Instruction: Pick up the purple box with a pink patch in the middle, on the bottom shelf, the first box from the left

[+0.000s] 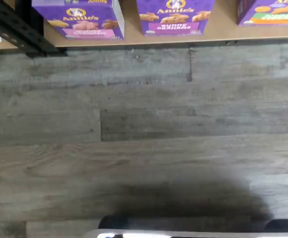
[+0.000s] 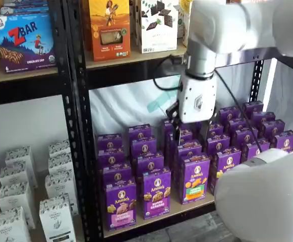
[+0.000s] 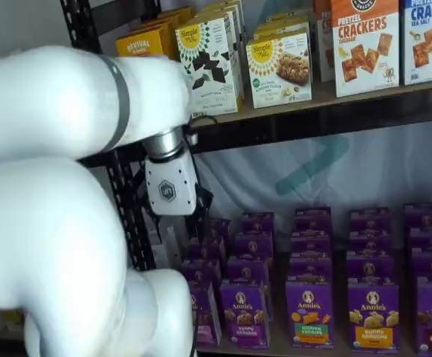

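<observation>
A blue ZBar carton [image 2: 24,40] stands on the upper board at ten o'clock, with an orange granola-bar box [image 2: 109,27] and a white box printed with dark chocolate squares [image 2: 156,24] toward twelve. White patterned cartons [image 2: 15,194] fill the neighbouring bay at eight o'clock. An orange cracker box [image 3: 363,44] sits at one o'clock. Grey wood-plank flooring [image 1: 144,134] lies below.

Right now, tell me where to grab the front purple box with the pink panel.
Take the purple box by its two narrow side faces, near the top, coming down from above. It stands upright and tall, with another purple box close beside it, so the claw likely has little room.
</observation>
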You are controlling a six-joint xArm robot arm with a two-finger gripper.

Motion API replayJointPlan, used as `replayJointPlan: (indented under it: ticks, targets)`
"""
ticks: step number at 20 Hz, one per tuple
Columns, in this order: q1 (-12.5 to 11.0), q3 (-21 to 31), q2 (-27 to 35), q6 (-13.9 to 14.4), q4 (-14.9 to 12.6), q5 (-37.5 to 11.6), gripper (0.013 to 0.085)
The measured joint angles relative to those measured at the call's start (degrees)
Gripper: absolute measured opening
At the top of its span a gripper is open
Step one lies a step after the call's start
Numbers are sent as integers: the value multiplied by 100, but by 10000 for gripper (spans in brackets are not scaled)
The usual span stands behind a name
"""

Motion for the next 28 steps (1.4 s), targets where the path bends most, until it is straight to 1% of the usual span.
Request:
replayJointPlan:
  ticks: [3, 7, 8, 9, 12, 18, 20, 23, 25, 28]
  targets:
    - [100, 175, 299, 85, -7, -435, 850]
    - [253, 374, 673, 258, -106, -1085, 850]
    - [276, 409, 757, 273, -98, -1232, 850]
    - [302, 450, 898, 259, -33, -1438, 850]
    - [397, 465, 1266, 283, 61, -1804, 850]
    - [754, 387, 2116, 667, -42, -2620, 850]
    - [839, 333, 2365, 712, 5, -2810, 850]
    - [976, 274, 2795, 676, 207, -3256, 850]
    - [1055, 208, 3080, 671, 295, -3473, 850]
    - [1197, 32, 3642, 776, 318, -3752, 850]
